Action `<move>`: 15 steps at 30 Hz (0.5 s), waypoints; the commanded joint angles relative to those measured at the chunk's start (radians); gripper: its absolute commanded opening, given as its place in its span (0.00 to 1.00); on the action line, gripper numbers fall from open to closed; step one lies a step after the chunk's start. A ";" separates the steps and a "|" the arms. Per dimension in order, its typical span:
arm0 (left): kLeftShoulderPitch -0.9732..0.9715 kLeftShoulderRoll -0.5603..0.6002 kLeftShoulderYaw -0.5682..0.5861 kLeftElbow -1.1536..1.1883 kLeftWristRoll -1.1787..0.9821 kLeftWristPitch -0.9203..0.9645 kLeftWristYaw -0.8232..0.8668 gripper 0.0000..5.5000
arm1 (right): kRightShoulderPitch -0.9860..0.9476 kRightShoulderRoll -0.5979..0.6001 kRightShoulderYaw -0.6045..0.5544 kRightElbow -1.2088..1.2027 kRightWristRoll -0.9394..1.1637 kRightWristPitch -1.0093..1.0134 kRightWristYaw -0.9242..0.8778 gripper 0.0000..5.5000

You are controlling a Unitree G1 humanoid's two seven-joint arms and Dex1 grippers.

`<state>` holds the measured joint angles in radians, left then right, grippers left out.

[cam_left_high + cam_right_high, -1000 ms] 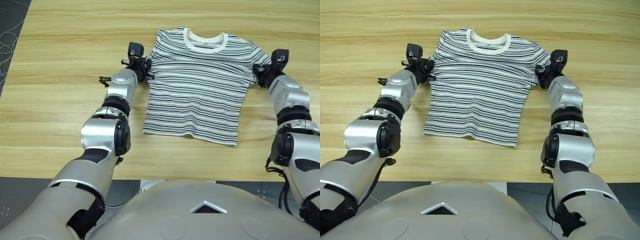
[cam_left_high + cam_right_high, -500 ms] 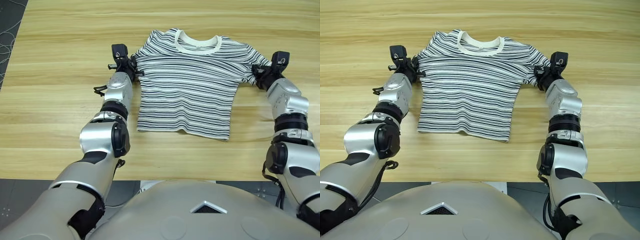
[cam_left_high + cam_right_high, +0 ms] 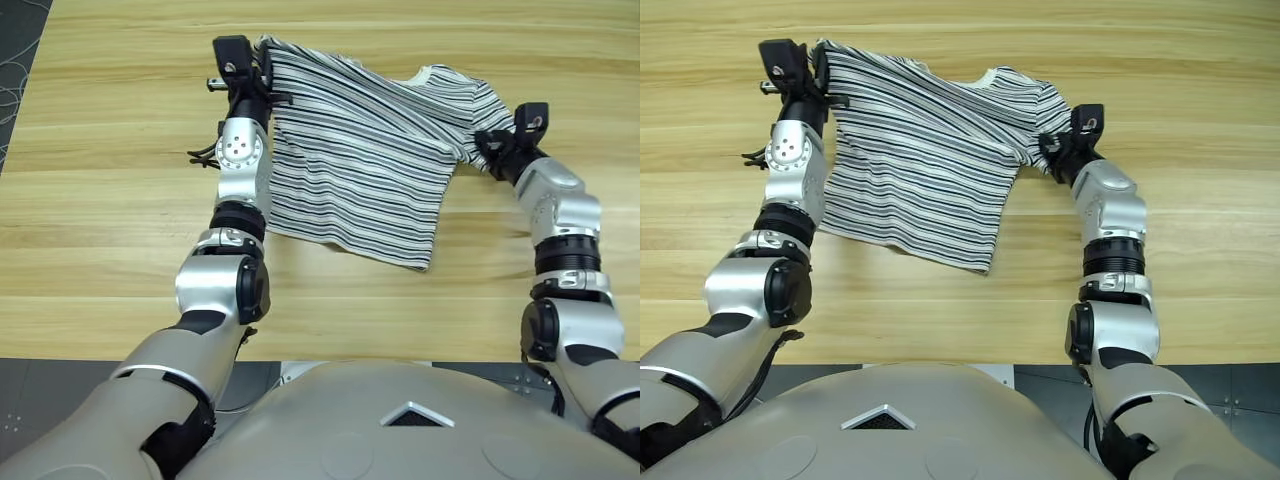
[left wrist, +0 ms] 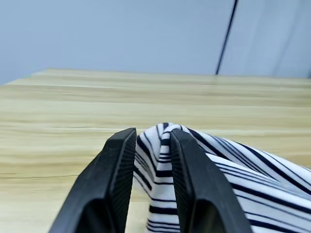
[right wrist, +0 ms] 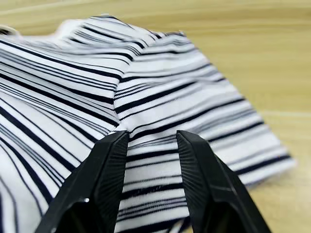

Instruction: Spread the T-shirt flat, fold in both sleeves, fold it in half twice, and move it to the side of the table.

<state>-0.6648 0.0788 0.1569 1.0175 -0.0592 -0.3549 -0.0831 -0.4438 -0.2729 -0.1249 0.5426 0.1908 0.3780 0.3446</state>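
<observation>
Gripping a striped T-shirt [image 3: 370, 160] by its 2 sleeves [image 5: 194, 97] over a wooden table [image 3: 120, 200] — pinched tight in the left gripper [image 4: 153, 141], clamped in the right gripper [image 5: 151, 138].

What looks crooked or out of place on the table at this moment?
The T-shirt lies askew. The left hand grips one sleeve far up the table, and the right hand grips the other sleeve nearer. So the cloth is stretched slantwise with diagonal creases, and the hem runs tilted.
</observation>
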 commanded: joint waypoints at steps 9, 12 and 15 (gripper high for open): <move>-0.021 0.014 0.108 0.089 -0.166 0.414 -0.132 0.23 | -0.031 -0.009 -0.002 -0.091 -0.006 0.061 -0.024 0.33; -0.013 -0.003 0.115 0.068 -0.189 0.460 -0.161 0.23 | -0.035 -0.009 0.006 -0.095 -0.015 0.053 -0.027 0.33; -0.011 0.000 0.117 0.034 -0.198 0.476 -0.158 0.23 | -0.043 -0.014 0.010 -0.084 -0.033 0.044 -0.039 0.33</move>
<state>-0.6774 0.0814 0.2739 1.0755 -0.2525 0.0913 -0.2416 -0.4631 -0.2748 -0.1226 0.4603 0.1761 0.4191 0.3187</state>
